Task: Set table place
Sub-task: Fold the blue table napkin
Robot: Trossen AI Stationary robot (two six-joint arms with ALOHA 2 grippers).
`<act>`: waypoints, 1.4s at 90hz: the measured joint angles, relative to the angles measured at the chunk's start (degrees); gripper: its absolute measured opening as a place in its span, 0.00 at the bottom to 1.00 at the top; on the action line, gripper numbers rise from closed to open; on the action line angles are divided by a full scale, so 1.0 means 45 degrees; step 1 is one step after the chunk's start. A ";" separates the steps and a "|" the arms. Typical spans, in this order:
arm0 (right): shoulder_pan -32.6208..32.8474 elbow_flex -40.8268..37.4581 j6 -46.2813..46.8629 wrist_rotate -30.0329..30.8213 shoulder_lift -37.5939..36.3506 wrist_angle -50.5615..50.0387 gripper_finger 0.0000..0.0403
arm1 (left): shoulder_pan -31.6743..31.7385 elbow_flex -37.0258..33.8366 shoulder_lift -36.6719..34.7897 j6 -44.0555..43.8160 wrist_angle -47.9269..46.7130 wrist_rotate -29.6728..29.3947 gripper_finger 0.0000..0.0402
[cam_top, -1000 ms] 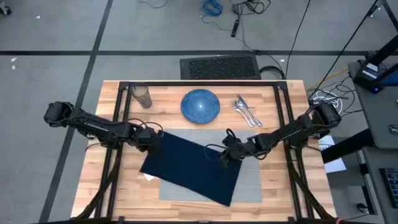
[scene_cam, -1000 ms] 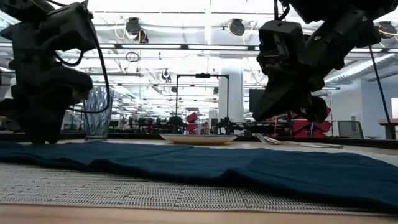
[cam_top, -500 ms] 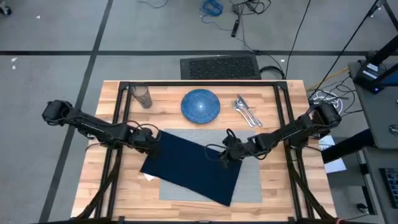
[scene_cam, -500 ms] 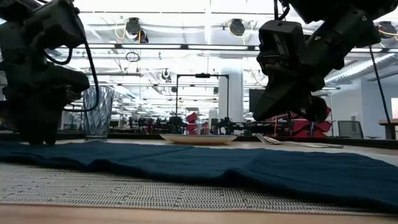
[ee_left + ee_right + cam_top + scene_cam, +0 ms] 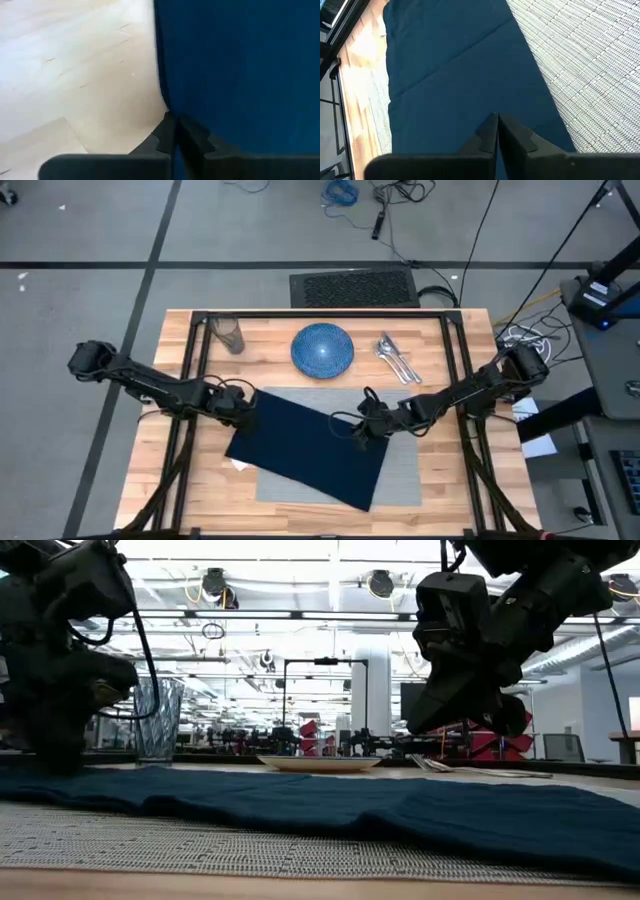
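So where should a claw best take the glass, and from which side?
Grip the glass around its upper wall, probably coming from the plate side. It stands upright in the far left corner of the table, close to the black frame, which crowds its other side.

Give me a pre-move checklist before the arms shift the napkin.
1. Left gripper shut on the navy napkin's edge: ok.
2. Right gripper shut on the napkin: not ok, it is shut but empty above the cloth.
3. Napkin squared to the grey placemat: not ok, it lies skewed and overhangs the mat's left edge onto the table.
4. Blue plate, glass and cutlery apart from the cloth: ok.
5. Napkin free of folds: cannot tell.
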 joint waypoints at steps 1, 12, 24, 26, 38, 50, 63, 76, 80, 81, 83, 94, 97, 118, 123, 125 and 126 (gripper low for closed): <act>0.0000 0.0000 0.0000 0.0000 0.0000 0.0000 0.00 | -0.0001 0.0018 -0.0054 0.0000 0.0036 0.0040 0.00; 0.0000 0.0000 0.0015 0.0000 0.0000 0.0002 0.00 | -0.0001 0.0262 -0.0764 0.0020 0.0149 0.0076 0.00; 0.0000 0.0000 -0.0005 0.0000 0.0000 0.0044 0.00 | -0.0001 0.0500 -0.1541 0.0149 0.0172 -0.0069 0.00; 0.0000 0.0000 -0.0005 0.0000 0.0000 0.0044 0.00 | 0.0000 0.0543 -0.1655 0.0203 0.0240 -0.0098 0.00; 0.0000 0.0000 -0.0020 0.0000 0.0000 0.0082 0.00 | 0.0000 0.0571 -0.2166 0.0267 0.0396 -0.0151 0.00; 0.0000 0.0000 -0.0027 0.0002 0.0003 0.0086 0.00 | 0.0000 0.0576 -0.2248 0.0263 0.0495 -0.0162 0.00; 0.0000 0.0000 -0.0029 0.0005 0.0005 0.0083 0.00 | 0.0005 0.0576 -0.2248 0.0350 0.1088 -0.0191 0.00; -0.0038 0.0000 -0.0024 -0.0023 -0.0016 0.0073 0.00 | 0.0005 0.0591 -0.2248 0.0365 0.2300 -0.0288 0.00; -0.0128 0.0000 -0.0026 -0.0172 -0.0051 0.0100 0.00 | 0.0005 0.0591 -0.2243 0.0379 0.2999 -0.0295 0.00; -0.0162 0.0000 -0.0026 -0.0230 -0.0059 0.0112 0.00 | 0.0005 0.0591 -0.2243 0.0389 0.3180 -0.0298 0.00; -0.0225 0.0000 -0.0024 -0.0335 -0.0082 0.0129 0.00 | 0.0005 0.0591 -0.2244 0.0468 0.3549 -0.0300 0.00; -0.0497 0.0000 -0.0118 -0.0657 -0.0333 0.0029 0.00 | 0.0005 0.0615 -0.2114 0.0627 0.5407 -0.0520 0.00; -0.0561 0.0000 -0.0165 -0.0665 -0.0493 -0.0085 0.00 | 0.0005 0.0615 -0.2026 0.0632 0.5744 -0.0570 0.00; -0.1291 0.0000 -0.1112 -0.0637 -0.2542 -0.1962 0.00 | -0.0192 0.0962 -0.0463 0.0612 0.8363 -0.0840 0.00; -0.1479 0.0000 -0.1328 -0.0598 -0.3159 -0.2724 0.00 | -0.0269 0.1379 0.0215 0.0660 0.8632 -0.0914 0.00; -0.1563 0.0000 -0.1417 -0.0588 -0.3398 -0.3021 0.00 | -0.0285 0.1592 0.0513 0.0686 0.8654 -0.0940 0.00; -0.1608 0.0000 -0.1464 -0.0588 -0.3522 -0.3167 0.00 | -0.0301 0.1704 0.0676 0.0695 0.8694 -0.0946 0.00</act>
